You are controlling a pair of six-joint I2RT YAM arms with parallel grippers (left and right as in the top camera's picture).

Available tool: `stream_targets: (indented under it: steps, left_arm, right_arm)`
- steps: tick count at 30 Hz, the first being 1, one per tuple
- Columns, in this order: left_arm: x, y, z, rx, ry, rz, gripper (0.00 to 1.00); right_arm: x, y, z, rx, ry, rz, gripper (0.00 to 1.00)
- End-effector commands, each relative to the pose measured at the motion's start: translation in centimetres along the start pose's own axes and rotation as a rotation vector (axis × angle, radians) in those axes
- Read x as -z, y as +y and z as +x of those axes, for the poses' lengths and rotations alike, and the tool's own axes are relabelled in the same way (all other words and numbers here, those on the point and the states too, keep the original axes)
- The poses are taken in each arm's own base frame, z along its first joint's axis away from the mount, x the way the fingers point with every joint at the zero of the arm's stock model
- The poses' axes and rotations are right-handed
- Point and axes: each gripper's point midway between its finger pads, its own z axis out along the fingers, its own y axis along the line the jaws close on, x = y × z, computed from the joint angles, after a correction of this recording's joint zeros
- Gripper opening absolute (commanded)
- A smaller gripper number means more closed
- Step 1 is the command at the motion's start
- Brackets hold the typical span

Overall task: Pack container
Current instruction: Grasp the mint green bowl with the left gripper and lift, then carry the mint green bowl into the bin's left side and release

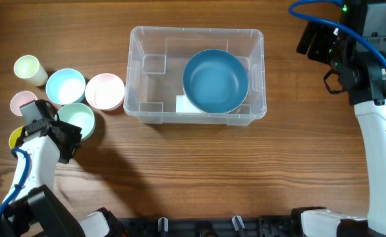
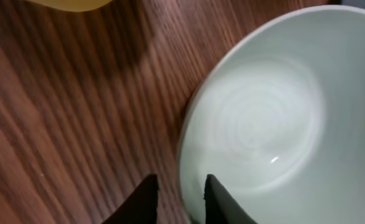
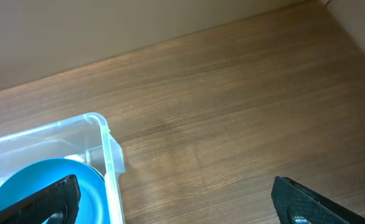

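Overhead: container [image 1: 196, 30] mid-table [image 1: 199, 178], long side toward robot. Blue bowl [image 1: 215, 81] inside, right half. Left of container, apart from it: pink bowl [image 1: 105, 91], light blue bowl [image 1: 66, 86], green bowl [image 1: 78, 117], cream cup [image 1: 27, 68], pink cup [image 1: 22, 101].

Left wrist: left pincer [image 2: 179, 186] narrowed astride green bowl's rim, one finger [image 2: 146, 202] outside, other inside. Cannot tell if truly clamped.

Right wrist: right pincer [image 3: 173, 186] wide apart, empty, over bare table. Container corner at lower left.
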Motion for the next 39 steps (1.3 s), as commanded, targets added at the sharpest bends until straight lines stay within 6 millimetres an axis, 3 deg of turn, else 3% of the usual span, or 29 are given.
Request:
stream_targets:
  steps: [1, 4, 8, 17, 20, 28, 34, 38, 39]
  left_arm:
    - [-0.4, 0.9, 0.0, 0.008, -0.004, -0.036, 0.28]
    - [-0.4, 0.9, 0.0, 0.008, -0.004, -0.037, 0.24]
    - [-0.4, 1.1, 0.4, 0.008, 0.013, -0.044, 0.04]
    - [0.3, 2.0, 1.3, 0.026, 0.044, -0.072, 0.04]
    - [2.9, 1.5, 0.8, 0.027, 0.000, -0.029, 0.04]
    - [13.6, 0.3, 0.1, 0.006, -0.178, 0.174, 0.04]
    - [23.6, -5.1, 3.5, -0.229, -0.252, 0.618, 0.04]
    - [29.6, -8.6, 4.8, -0.361, -0.282, 0.795, 0.04]
    - [30.3, -9.4, 5.0, -0.398, -0.284, 0.817, 0.04]
  right_arm:
    - [-0.1, -0.1, -0.4, -0.006, -0.009, 0.012, 1.00]
    - [-0.1, -0.1, -0.4, -0.006, -0.009, 0.012, 0.99]
    - [-0.1, -0.1, -0.4, -0.006, -0.009, 0.012, 1.00]
    - [-0.1, -0.1, -0.4, -0.006, -0.009, 0.012, 1.00]
    - [-0.1, -0.1, -0.4, -0.006, -0.009, 0.012, 0.99]
    - [-0.1, -0.1, -0.4, -0.006, -0.009, 0.012, 1.00]
    - [-0.1, -0.1, -0.4, -0.006, -0.009, 0.012, 1.00]
    - [-0.1, -0.1, -0.4, -0.006, -0.009, 0.012, 0.99]
    - [-0.1, -0.1, -0.4, -0.006, -0.009, 0.012, 0.99]
